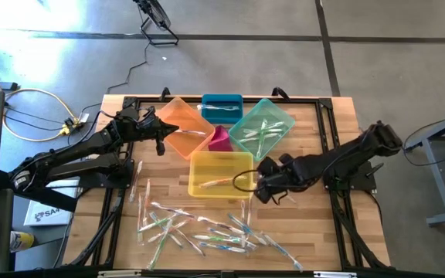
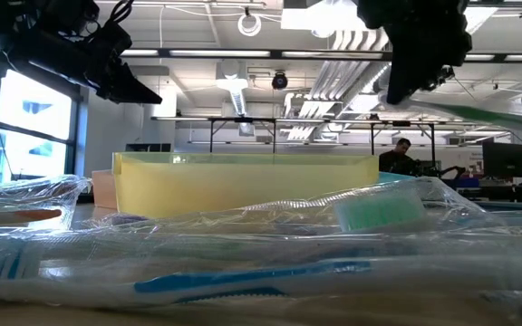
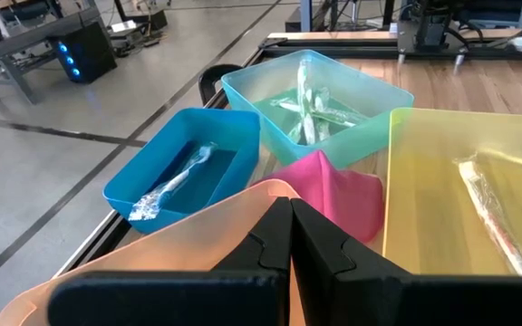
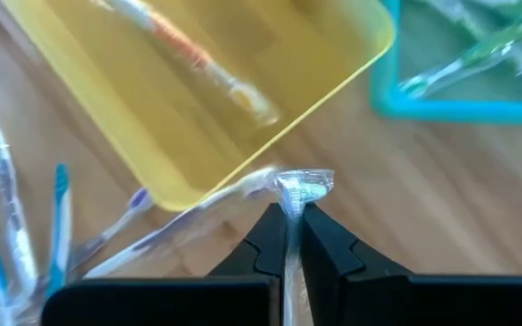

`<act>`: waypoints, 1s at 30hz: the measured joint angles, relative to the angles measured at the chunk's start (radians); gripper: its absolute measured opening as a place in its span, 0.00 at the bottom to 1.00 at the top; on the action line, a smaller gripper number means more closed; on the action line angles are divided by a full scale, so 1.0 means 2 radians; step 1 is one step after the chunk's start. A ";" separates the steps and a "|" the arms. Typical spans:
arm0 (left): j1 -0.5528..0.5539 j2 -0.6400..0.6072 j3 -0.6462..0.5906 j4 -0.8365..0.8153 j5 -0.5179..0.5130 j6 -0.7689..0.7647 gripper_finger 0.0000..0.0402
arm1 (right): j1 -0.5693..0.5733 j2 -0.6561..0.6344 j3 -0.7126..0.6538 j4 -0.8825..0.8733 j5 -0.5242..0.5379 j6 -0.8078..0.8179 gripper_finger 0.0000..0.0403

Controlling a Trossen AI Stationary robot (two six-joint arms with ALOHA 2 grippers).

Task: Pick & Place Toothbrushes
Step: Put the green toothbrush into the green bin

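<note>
On the desk (image 1: 315, 232), near edge: we see the loose toothbrushes (image 1: 199, 230) scattered in clear wrappers, just in front of the yellow bin (image 1: 220, 174).
Right gripper (image 4: 286, 217): beside the yellow bin's right corner, jaws pinched shut on a wrapped toothbrush (image 4: 303, 187) with a green head, lifted off the wood.
Left gripper (image 3: 290, 215): over the orange bin (image 1: 180, 127), jaws closed, nothing in them.
Yellow bin: one orange-accent brush (image 4: 188, 54) inside.
Teal bin (image 1: 262, 127): several green brushes.
Blue bin (image 3: 184, 167): one wrapped brush.
Pink bin (image 3: 333, 190): between the others, contents not visible to us.
</note>
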 joint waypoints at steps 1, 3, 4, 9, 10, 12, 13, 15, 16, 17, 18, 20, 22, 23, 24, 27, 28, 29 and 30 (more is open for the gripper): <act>0.000 0.000 0.000 0.000 0.000 0.000 0.00 | -0.006 -0.002 0.000 -0.001 0.000 -0.009 0.02; 0.000 0.000 0.000 0.000 0.000 0.000 0.00 | -0.020 -0.007 0.000 0.000 0.000 -0.028 0.02; 0.000 0.000 0.000 0.000 0.000 0.000 0.00 | -0.027 -0.009 0.000 0.000 0.000 -0.039 0.02; 0.000 0.000 0.000 0.000 0.000 0.000 0.00 | -0.062 -0.010 0.000 0.002 0.002 -0.095 0.02; 0.000 0.000 0.000 0.000 0.000 0.000 0.00 | -0.070 -0.010 0.000 0.004 0.002 -0.108 0.02; 0.000 0.000 0.000 0.000 0.000 0.000 0.00 | -0.086 -0.010 0.000 0.011 0.002 -0.131 0.02; 0.000 0.000 0.000 0.000 0.000 0.000 0.00 | -0.093 -0.010 0.000 0.017 0.003 -0.143 0.02; 0.000 0.000 0.000 0.000 0.000 0.000 0.00 | -0.109 -0.010 0.000 0.032 0.003 -0.171 0.02; 0.000 0.000 0.000 0.000 0.000 0.000 0.00 | -0.116 -0.010 0.000 0.039 0.003 -0.186 0.02; 0.000 0.000 0.000 0.000 0.000 0.000 0.00 | -0.122 -0.010 0.000 0.047 0.004 -0.203 0.02; 0.000 0.000 0.000 0.000 0.000 0.000 0.00 | -0.129 -0.010 0.000 0.055 0.004 -0.218 0.02; 0.000 0.000 0.000 0.000 0.000 0.000 0.00 | -0.144 -0.010 0.000 0.069 0.003 -0.248 0.02; 0.000 0.000 0.000 0.000 0.000 0.000 0.00 | -0.158 -0.010 0.000 0.087 0.003 -0.277 0.02; 0.000 0.000 0.000 0.000 0.000 0.000 0.00 | -0.165 -0.010 0.000 0.096 0.004 -0.291 0.02; 0.000 0.000 0.000 0.000 0.000 0.000 0.00 | -0.173 -0.010 0.000 0.104 0.007 -0.305 0.02; 0.000 0.000 0.000 0.000 0.000 0.000 0.00 | -0.194 -0.010 0.000 0.127 0.014 -0.351 0.02; 0.000 0.000 0.000 0.000 0.000 0.000 0.00 | -0.201 -0.010 0.000 0.134 0.016 -0.367 0.02; 0.000 0.000 0.000 0.000 0.000 0.000 0.00 | -0.209 -0.010 0.000 0.142 0.016 -0.383 0.02; 0.000 0.000 0.000 0.000 0.000 0.000 0.00 | -0.217 -0.010 0.000 0.152 0.016 -0.397 0.02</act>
